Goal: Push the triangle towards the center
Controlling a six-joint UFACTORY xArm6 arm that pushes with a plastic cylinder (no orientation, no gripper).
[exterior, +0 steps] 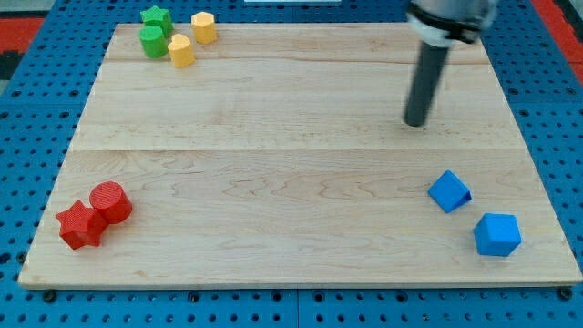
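A blue triangle-like block (449, 191) lies on the wooden board (291, 182) at the view's right, below the middle. My tip (416, 122) rests on the board above it and slightly to its left, well apart from it. A second blue block (497, 234), many-sided, lies lower right of the triangle near the board's right edge.
A green star (157, 17), a green cylinder (153, 41) and two yellow blocks (203, 27) (181, 51) cluster at the top left. A red cylinder (111, 201) and a red star (80, 225) touch at the bottom left. Blue pegboard (36, 109) surrounds the board.
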